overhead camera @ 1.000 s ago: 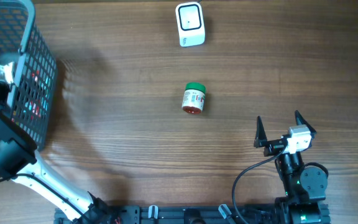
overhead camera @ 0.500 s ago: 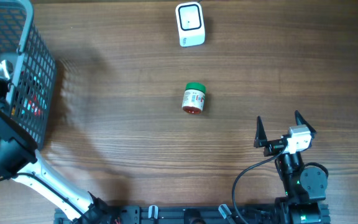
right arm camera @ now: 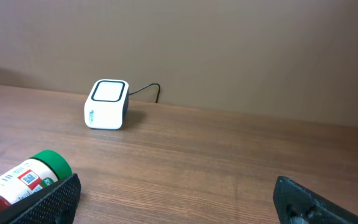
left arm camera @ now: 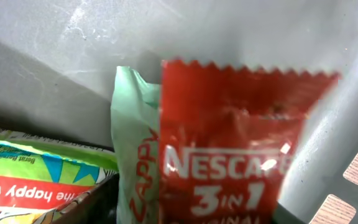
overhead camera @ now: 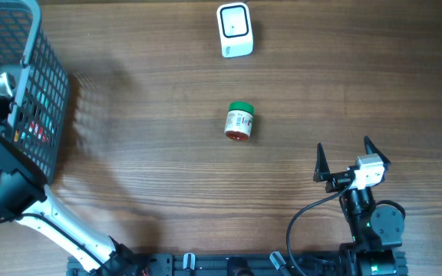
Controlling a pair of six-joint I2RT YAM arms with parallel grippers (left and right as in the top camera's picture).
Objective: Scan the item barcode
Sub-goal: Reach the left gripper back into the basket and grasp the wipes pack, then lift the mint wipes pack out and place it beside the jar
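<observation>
Up front the right gripper [overhead camera: 344,144] gapes wide, holding nothing; further out the green-capped jar [overhead camera: 239,122] lies on its side, white scanner [overhead camera: 234,30] beyond. The left gripper [overhead camera: 1,86] is in the basket [overhead camera: 52,92] facing a red Nescafé sachet [left arm camera: 229,155], its grip impossible to tell

Overhead top-down; right wrist low, shares scanner [overhead camera: 235,29].

Wooden table [overhead camera: 167,192], green-lidded jar [overhead camera: 239,122] on its side, white scanner [overhead camera: 235,30], mesh basket [overhead camera: 48,100]

Even daylight, soft shadow beside basket [overhead camera: 48,92], sachet [left arm camera: 229,143] close-up blurred
</observation>
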